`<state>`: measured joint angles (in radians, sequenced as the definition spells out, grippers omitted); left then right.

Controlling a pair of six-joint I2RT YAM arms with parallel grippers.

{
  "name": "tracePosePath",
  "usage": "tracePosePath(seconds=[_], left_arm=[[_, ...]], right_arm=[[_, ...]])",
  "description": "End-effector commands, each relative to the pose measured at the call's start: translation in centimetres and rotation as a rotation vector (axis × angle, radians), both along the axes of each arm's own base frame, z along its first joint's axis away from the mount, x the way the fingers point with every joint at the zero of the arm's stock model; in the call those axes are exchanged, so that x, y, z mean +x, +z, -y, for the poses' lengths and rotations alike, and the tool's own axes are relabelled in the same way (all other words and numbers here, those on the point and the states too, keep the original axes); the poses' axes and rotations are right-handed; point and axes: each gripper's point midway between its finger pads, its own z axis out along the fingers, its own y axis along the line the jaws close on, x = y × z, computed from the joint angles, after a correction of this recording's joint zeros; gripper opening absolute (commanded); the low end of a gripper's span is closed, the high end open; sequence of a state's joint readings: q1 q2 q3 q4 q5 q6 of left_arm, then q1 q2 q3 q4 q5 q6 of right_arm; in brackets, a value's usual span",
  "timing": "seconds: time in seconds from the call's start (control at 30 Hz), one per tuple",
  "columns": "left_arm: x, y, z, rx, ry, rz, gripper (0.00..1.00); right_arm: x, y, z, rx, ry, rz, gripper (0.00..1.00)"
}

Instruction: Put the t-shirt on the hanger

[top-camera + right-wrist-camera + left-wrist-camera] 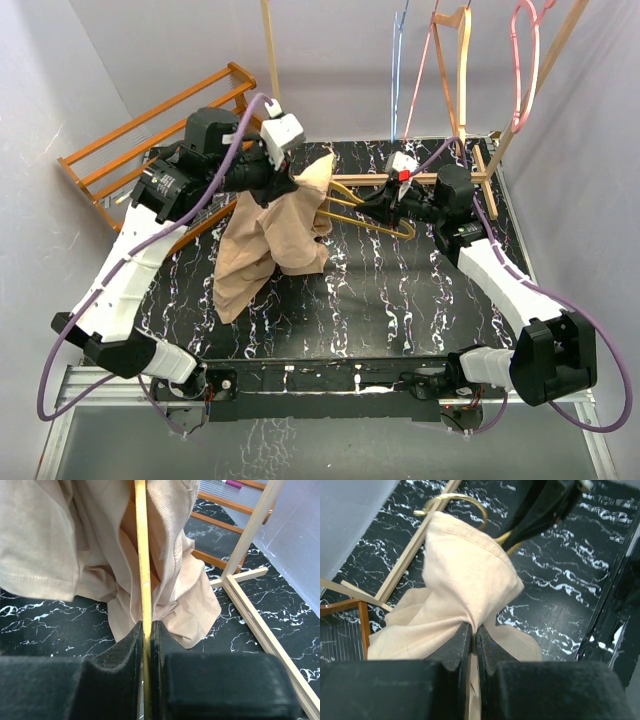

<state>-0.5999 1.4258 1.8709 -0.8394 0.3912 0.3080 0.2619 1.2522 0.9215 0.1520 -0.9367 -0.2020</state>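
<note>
While clamping a t-shirt (470, 570) fold between left fingers (454, 647), holds it bunched over the table (400, 290). Pinches the hanger (143, 580) bar tight between right fingers (131, 645), amid draped cloth.

T-shirt (265, 250) over hanger (142, 570) left end, table (400, 290) beneath
</note>
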Motion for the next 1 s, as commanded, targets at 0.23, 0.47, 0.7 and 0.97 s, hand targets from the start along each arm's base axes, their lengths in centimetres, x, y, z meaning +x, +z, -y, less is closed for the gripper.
tracePosePath(seconds=[0.23,0.47,0.7,0.97], left_arm=[[-1.7,3.8,-2.2,-0.132,-0.007,-0.029,0.00],[-2.6,0.8,-5.1,-0.099,0.064,-0.025,0.00],[-2.2,-2.9,-6.7,-0.078,0.093,-0.083,0.00],[-0.4,-6.2,-6.2,-0.077,0.100,-0.118,0.07]], right_arm=[[1.3,3.0,1.3,0.054,-0.141,0.123,0.08],[1.2,3.7,1.9,0.065,-0.164,0.144,0.08],[0.3,4.7,2.4,0.084,-0.159,0.170,0.08],[-0.9,6.2,2.2,0.127,-0.119,0.211,0.08]])
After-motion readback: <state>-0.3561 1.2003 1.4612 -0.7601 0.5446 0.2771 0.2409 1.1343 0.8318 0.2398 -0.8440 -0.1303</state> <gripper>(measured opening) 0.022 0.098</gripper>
